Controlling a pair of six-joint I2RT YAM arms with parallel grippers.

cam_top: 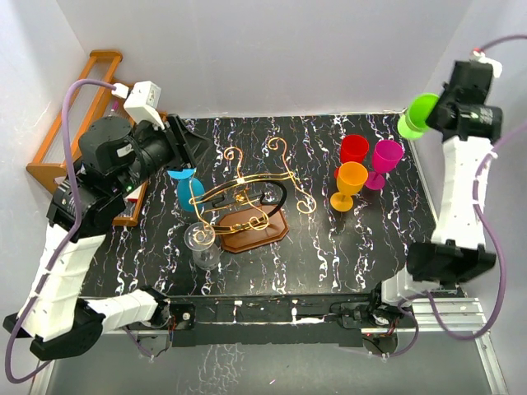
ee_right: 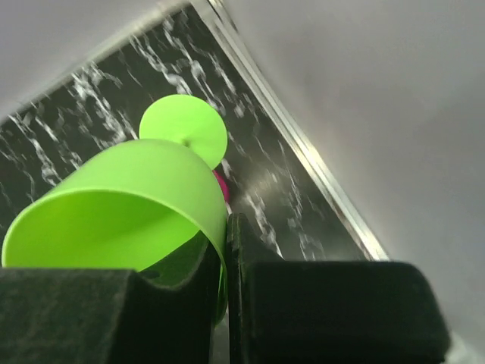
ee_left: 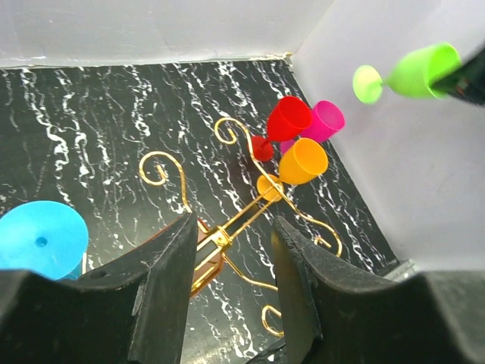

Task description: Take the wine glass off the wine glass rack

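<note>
left gripper (ee_left: 232,241) jaws apart; right gripper (ee_right: 226,254) raised, clamped

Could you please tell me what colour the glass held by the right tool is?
The glass is lime green, clearest in the right wrist view.

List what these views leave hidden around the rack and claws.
Left wrist view: blue glass cut off by the left edge; wine glass rack base mostly behind left claw.
Right wrist view: green glass stem hidden behind its bowl.
Top view: clear glass, hanging or standing unclear.
</note>
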